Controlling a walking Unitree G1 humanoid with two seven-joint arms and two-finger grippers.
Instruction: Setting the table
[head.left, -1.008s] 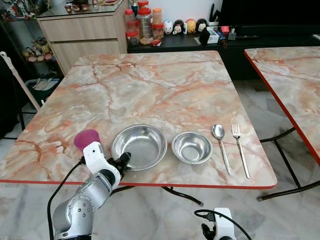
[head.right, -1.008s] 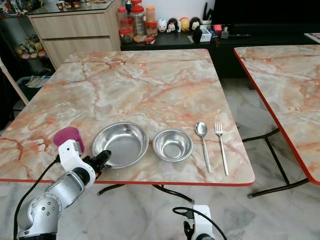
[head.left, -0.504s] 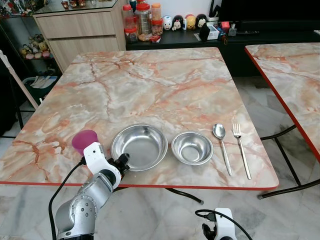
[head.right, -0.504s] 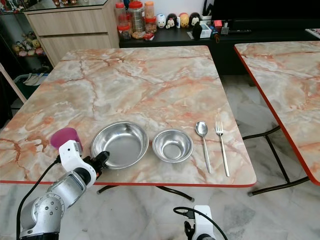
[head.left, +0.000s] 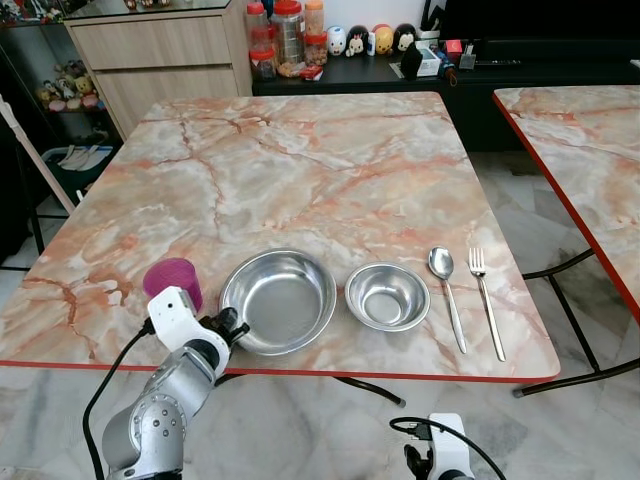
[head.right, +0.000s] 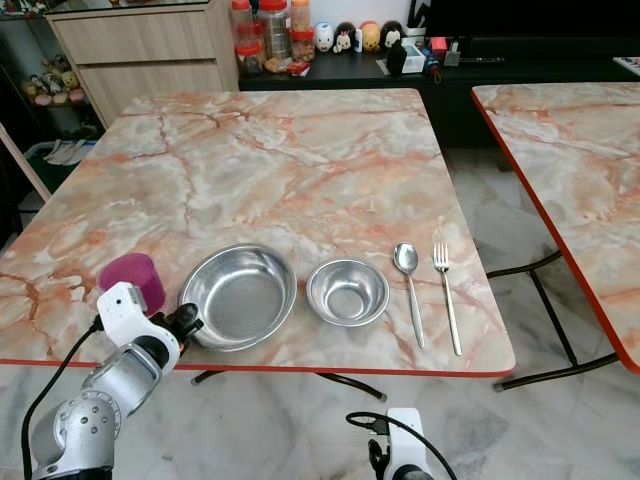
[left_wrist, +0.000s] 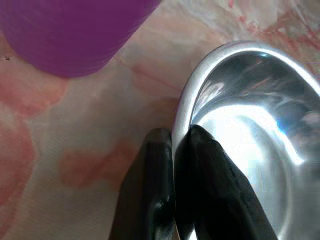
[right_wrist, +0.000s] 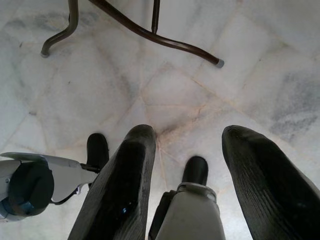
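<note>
A large steel bowl (head.left: 279, 301) sits near the front edge of the marble table (head.left: 300, 170). My left gripper (head.left: 226, 325) is shut on its near-left rim; in the left wrist view the two black fingers (left_wrist: 150, 165) clamp the rim of the large bowl (left_wrist: 240, 130). A purple cup (head.left: 172, 281) stands just left of the bowl, close to my wrist. To the bowl's right lie a small steel bowl (head.left: 387, 297), a spoon (head.left: 445, 292) and a fork (head.left: 485, 300) in a row. My right gripper (right_wrist: 190, 150) hangs open below the table, over the floor.
A second marble table (head.left: 590, 150) stands to the right across a narrow gap. A wooden cabinet (head.left: 160, 60) and a dark shelf with jars and figurines (head.left: 340, 45) are behind. Table legs (right_wrist: 150, 35) cross the tiled floor.
My left gripper has slid a little to the left along the table's front edge, still shut on the bowl's rim. The bowl has moved a little towards the table's front edge. The camera has shifted slightly.
</note>
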